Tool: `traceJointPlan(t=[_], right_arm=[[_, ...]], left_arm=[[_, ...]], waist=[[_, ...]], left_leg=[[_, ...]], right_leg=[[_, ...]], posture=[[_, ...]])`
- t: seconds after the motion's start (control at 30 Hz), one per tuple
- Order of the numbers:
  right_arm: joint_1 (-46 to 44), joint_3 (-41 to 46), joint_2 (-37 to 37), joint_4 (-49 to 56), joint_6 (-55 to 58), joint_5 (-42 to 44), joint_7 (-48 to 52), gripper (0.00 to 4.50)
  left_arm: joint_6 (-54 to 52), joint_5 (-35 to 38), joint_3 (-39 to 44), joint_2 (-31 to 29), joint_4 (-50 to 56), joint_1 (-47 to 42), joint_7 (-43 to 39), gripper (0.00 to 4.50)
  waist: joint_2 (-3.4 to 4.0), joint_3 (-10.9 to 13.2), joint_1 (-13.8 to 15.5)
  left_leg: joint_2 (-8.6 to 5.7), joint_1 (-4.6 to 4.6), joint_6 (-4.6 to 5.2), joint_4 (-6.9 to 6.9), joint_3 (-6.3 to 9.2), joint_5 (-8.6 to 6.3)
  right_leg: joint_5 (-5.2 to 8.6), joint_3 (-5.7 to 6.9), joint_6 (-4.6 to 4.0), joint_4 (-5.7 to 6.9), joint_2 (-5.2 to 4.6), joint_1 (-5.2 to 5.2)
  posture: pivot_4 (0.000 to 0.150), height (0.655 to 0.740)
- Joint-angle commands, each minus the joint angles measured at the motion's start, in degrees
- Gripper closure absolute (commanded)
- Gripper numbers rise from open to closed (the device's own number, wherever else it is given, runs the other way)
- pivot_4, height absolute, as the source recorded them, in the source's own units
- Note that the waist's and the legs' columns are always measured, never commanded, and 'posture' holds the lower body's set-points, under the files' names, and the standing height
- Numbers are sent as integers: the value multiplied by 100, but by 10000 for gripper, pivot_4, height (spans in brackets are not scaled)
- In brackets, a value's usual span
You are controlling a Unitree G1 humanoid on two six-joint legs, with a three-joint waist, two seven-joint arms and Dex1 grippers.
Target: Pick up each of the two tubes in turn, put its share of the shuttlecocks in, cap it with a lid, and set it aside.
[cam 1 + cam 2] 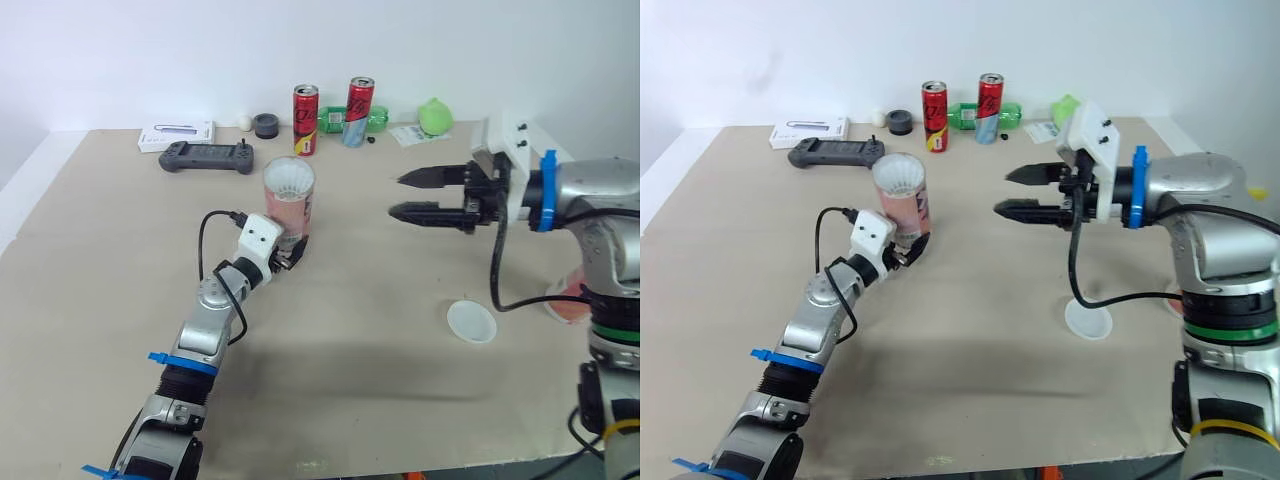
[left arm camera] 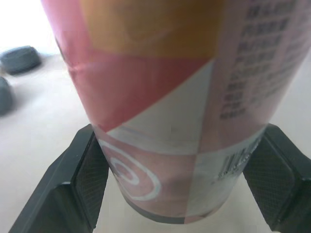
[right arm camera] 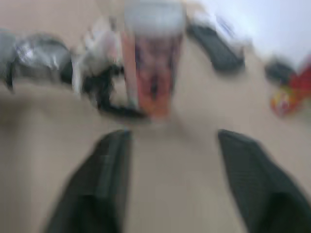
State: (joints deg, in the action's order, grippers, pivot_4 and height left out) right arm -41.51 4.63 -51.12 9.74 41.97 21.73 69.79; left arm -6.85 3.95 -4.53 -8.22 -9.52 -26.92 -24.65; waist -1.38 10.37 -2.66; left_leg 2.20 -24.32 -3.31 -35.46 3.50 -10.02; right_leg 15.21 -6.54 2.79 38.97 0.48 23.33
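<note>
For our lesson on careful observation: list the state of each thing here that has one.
tube: upright, uncapped, shuttlecock inside, gripped near its base.
lid: lying flat on the table, off the tube.
left gripper: shut on tube.
right gripper: open, empty, above the table.
red cans: both upright.

Bright, even indoor light, soft shadows

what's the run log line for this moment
left gripper: shut on tube | tube: upright, shuttlecocks inside, uncapped | right gripper: open, empty | lid: on table
</note>
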Motion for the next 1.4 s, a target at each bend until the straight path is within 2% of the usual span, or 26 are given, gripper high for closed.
traceJointPlan(t=[0.03,0.23,0.4,0.83,0.93,1.13,1.2,1.3,1.4], right_arm=[[775,175,-531,298,-61,-154,-111,264],[1929,256,-988,185,-144,-392,-369,264],[2742,661,-1188,8,-1,-305,-442,264],[2558,-187,-685,-1332,-658,-702,-630,264],[2516,-339,-661,-1492,-737,-785,-594,8026],[2535,-336,-700,-1455,-819,-762,-483,37068],[2448,-262,-696,-1374,-839,-670,-418,44703],[2007,-169,-659,-1161,-882,-574,-443,44703],[858,-232,-485,-867,-755,-407,-473,44703]], left_arm=[[47,354,14,70,210,119,-299,7922],[-426,781,-330,-43,506,315,-1167,7922],[-788,617,-602,-294,576,479,-1346,7922],[-1089,402,-838,-481,552,559,-1350,7922],[-1107,394,-836,-500,586,583,-1329,7922],[-1126,385,-794,-514,643,612,-1259,7922],[-1144,384,-792,-520,655,624,-1248,7922],[-1141,360,-810,-528,652,630,-1236,7922],[-1115,325,-822,-516,593,601,-1188,7922]], waist=[[0,0,-10],[0,0,-16],[-1,0,-9],[2,-4,-25],[-3,-6,-27],[-10,-8,-26],[-11,-9,-28],[-9,-8,-45],[16,-5,-124]], left_leg=[[0,2,0,-1,0,0],[0,7,2,-7,-13,2],[-1,7,2,-14,-17,2],[-2,28,5,-26,-24,4],[-1,35,5,-26,-24,4],[-1,54,4,-25,-24,4],[0,56,4,-25,-24,4],[0,57,4,-22,-25,4],[-5,58,4,-23,-33,4]], right_leg=[[1,0,1,0,0,-2],[-1,-14,5,1,3,-1],[-5,-21,10,1,2,-3],[-14,-32,17,0,3,-19],[-15,-32,16,0,5,-25],[-14,-32,14,-1,4,-44],[-14,-33,14,-1,5,-45],[-14,-34,14,-1,5,-44],[-19,-48,22,0,4,-40]], posture=[[1500,7400],[1500,7400],[1500,7400],[1500,7400],[1500,7400],[1500,7400],[1500,7400],[1500,7400],[1500,7400]])
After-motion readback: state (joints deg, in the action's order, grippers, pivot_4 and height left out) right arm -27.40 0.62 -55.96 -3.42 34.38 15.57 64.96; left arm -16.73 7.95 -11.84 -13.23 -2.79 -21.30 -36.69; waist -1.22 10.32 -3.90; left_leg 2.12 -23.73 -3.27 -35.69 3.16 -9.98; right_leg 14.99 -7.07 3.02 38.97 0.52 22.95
